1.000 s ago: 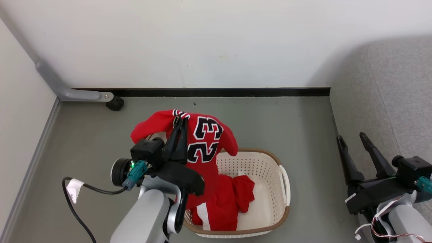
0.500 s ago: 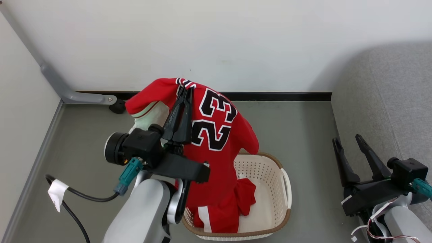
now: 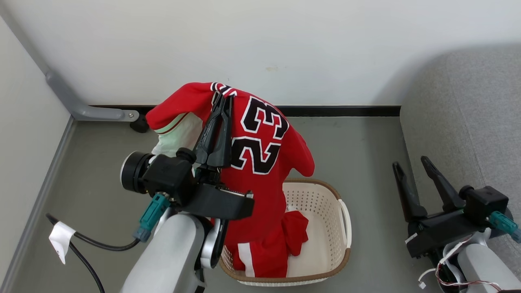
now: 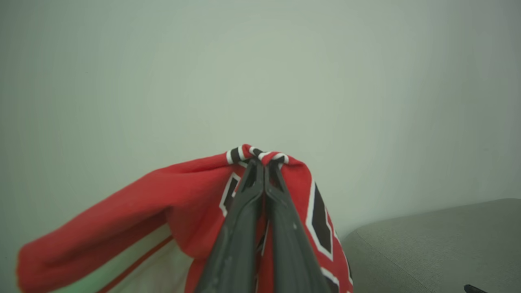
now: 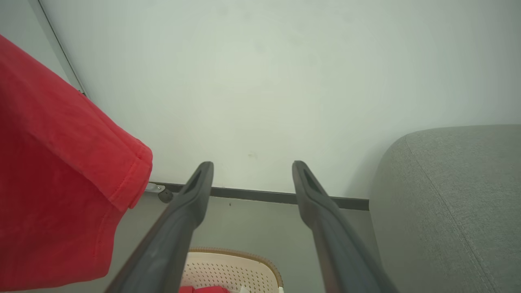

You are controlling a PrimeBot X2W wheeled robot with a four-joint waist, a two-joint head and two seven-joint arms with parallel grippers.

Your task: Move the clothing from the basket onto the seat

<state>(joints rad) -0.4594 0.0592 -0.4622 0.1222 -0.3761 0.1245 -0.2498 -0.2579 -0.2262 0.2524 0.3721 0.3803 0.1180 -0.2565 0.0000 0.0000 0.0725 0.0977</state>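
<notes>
Jersey (image 3: 264,162), clenched at the collar by the left gripper (image 3: 222,97), has been lifted higher over the basket (image 3: 346,228), seemingly nearly clear for the seat (image 3: 468,106) at right; right gripper (image 3: 410,162) is held spread, empty.

Red garments are counted, and two are tallied: one jersey (image 3: 260,142), numbered 23, is pinched between the closed tips of the left claw (image 3: 222,95), and one white-striped garment (image 3: 268,248) is spotted below that claw. One basket (image 3: 321,201) is counted, beneath the left claw. Two claws are logged, the right claw (image 3: 410,162) with its fingers spread; four dark fingers in all. One grey seat (image 3: 468,110) is noted just beside the right claw. One black cable (image 3: 93,242) with one white tag (image 3: 60,240) is marked behind the left claw.
</notes>
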